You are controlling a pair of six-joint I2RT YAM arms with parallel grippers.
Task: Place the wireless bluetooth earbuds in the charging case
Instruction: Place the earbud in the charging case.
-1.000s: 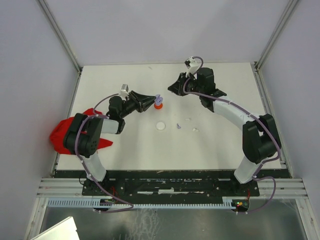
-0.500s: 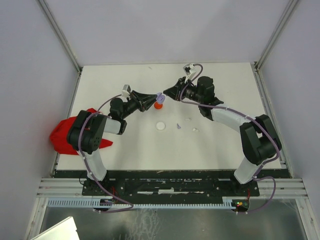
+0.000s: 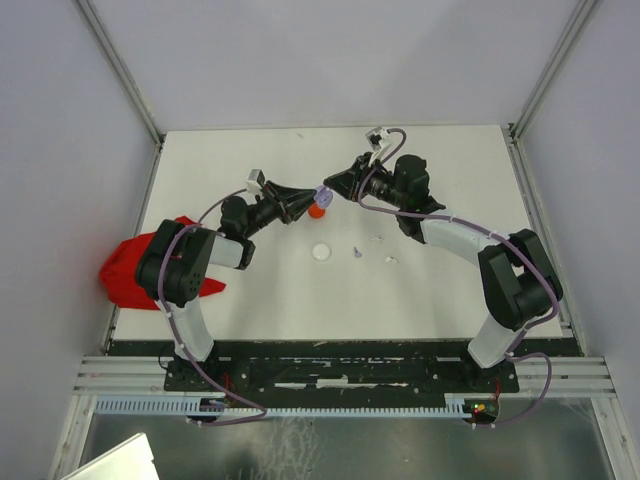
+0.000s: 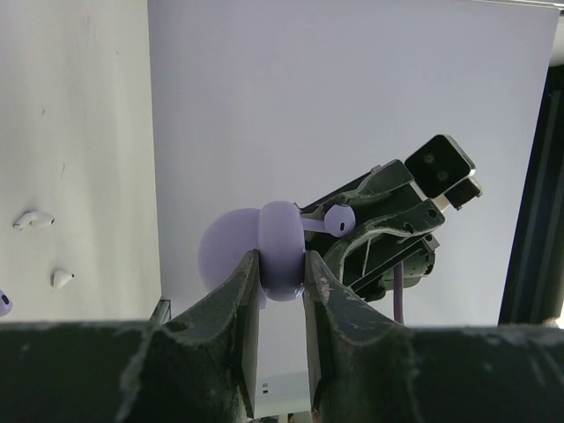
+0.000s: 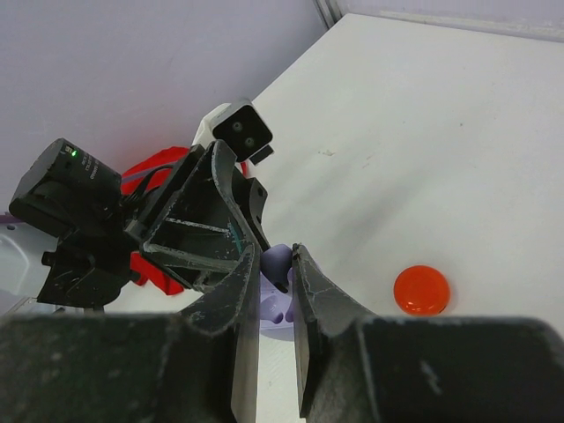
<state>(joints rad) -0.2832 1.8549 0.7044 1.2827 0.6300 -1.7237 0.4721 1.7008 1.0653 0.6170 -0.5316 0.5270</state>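
Red cloth (image 3: 125,275): lower left of the top view, at the table (image 3: 450,300) edge beside the left arm. Clear of the work.
White disc (image 3: 321,252): flat on the table, centre of the top view, untouched.
Loose buds: one lilac bit (image 3: 357,252) just right of the white disc and two white bits (image 3: 391,260) a little further right, all lying free.
Red disc (image 3: 317,211): on the table just under the spot where the two grippers meet, touching neither.
Left gripper (image 4: 280,264): clamped on the lilac case (image 4: 280,247), pinching it across its thickness and holding it off the table, above centre in the top view.
Lilac case: seen edge-on in the left wrist view, with a rounded lilac part behind it at left. I cannot tell whether that part is a lid, and the socket is not visible.
Right gripper (image 5: 275,260): fingers drawn together on a lilac bud (image 4: 339,220), tip to tip with the left gripper.
Lilac bud: just right of the case rim, stem pointing toward the case, not yet seated.
Step (judged): seating this bud in the case, early in the task, with three buds left on the table.
To do it well: hold the case dead steady. Line the stem up with the socket before pushing. Advance slowly along the stem's axis, and let go only once the bud sits flush.
Risk: a skewed push could twist the case in its narrow pinch or flick the bud out.
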